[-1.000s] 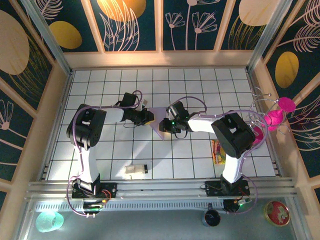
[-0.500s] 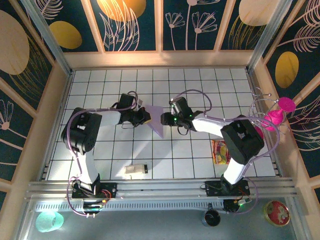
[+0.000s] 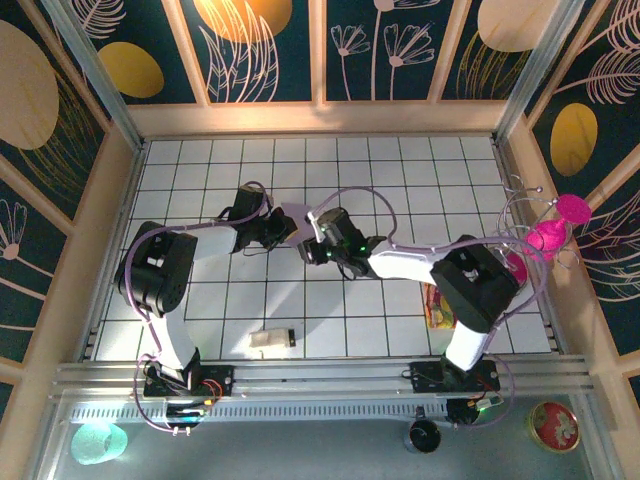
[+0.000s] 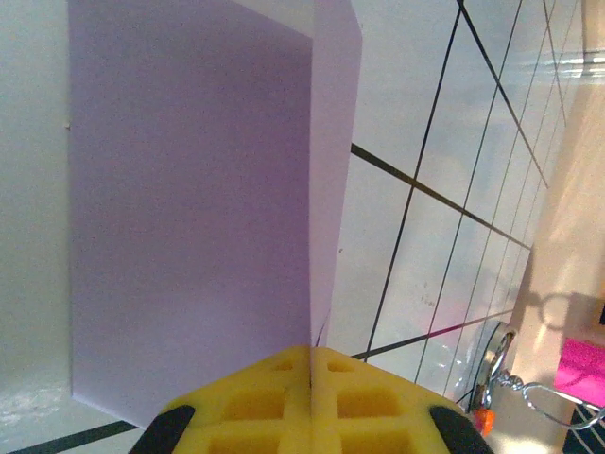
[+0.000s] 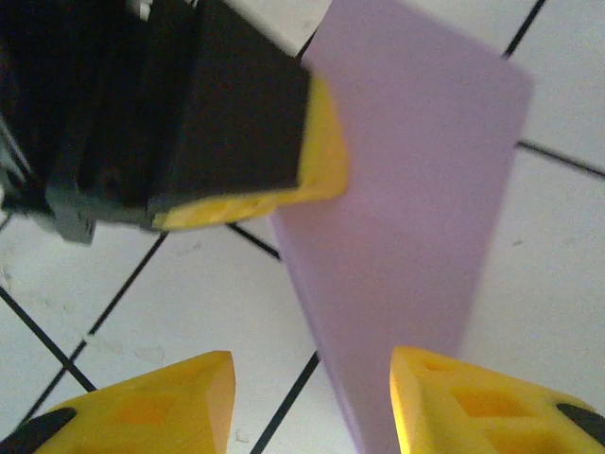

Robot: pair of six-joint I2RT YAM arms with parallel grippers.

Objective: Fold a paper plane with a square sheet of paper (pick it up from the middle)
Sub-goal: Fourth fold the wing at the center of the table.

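Since half a second earlier, the right arm had swung its wrist leftward across the tiles, closing on the left arm, and the lilac triangle that lay open between them was now largely covered. From the top external view, the left pincer (image 3: pixel 288 228) and the right pincer (image 3: pixel 311 249) sat just beside each other near the middle of the white gridded surface (image 3: pixel 400 170), with only a pale sliver of the square sheet of paper (image 3: pixel 298 215) showing at the far side of where they met. A small white block (image 3: pixel 272 340) with a black end lay well apart toward the near edge, and a red-yellow snack packet (image 3: pixel 435 305) lay close to the right arm's base. At the left wrist, the left pincer (image 4: pixel 310 364) was clamped, its yellow fingers (image 4: pixel 255 402) pressed together on the near edge of the square sheet of paper (image 4: pixel 189 236), which stood up from the surface (image 4: pixel 425 236) in two folded layers meeting at a crease (the lower layer broad and shaded, the upper one a narrow brighter strip). At the right wrist, the right pincer (image 5: pixel 312 407) was spread wide, its yellow fingers (image 5: pixel 161 407) holding nothing; the square sheet of paper (image 5: pixel 406 218) ran as a long lilac panel down into the gap, nearer the right-hand finger, though whether it touched that finger could not be told. The left pincer (image 5: pixel 321 175), black with a yellow tip, met the sheet's left edge above the tiled surface (image 5: pixel 198 284).
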